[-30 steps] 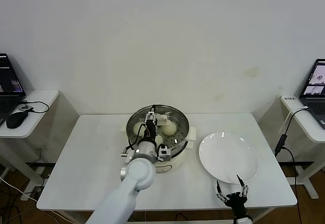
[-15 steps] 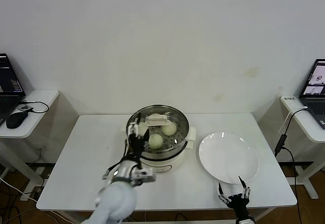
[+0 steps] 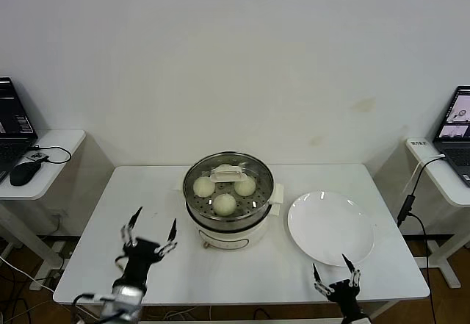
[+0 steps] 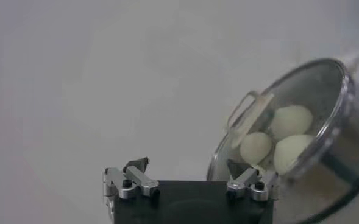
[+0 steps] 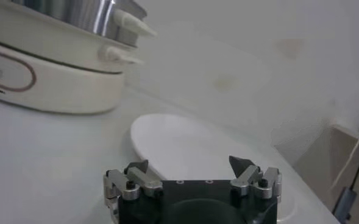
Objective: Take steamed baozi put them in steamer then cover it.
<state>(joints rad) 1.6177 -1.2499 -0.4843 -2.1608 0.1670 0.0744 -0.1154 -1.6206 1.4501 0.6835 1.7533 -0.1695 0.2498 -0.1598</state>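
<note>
Sitting mid-table (image 3: 132, 192), the steamer (image 3: 229, 218) is seen w/ the cover (image 3: 253, 168) on top, its bar handle (image 3: 229, 172) across the middle. Baozi (image 3: 224, 203) are visible thru the glass inside the basket: three are clearly seen in the head view, one at front, one at left, one at right; a fourth is partly hidden behind the handle. In the left wrist view the cover (image 4: 325, 91) and baozi (image 4: 292, 120) are shown beyond the finger tips, not touched.

The left gripper (image 3: 149, 233) is held high over the table's near-left part, well apart from the steamer, jaws spread wide, nothing between them. The right gripper (image 3: 335, 278) is parked at the near edge, just below the plate (image 3: 330, 227), jaws likewise spread and holding nothing. The plate lies bare, right of the steamer, close to it but apart.

Side desks are seen at both edges: a laptop (image 3: 13, 118) and mouse (image 3: 23, 171) at left, a second laptop (image 3: 457, 124) at right.
</note>
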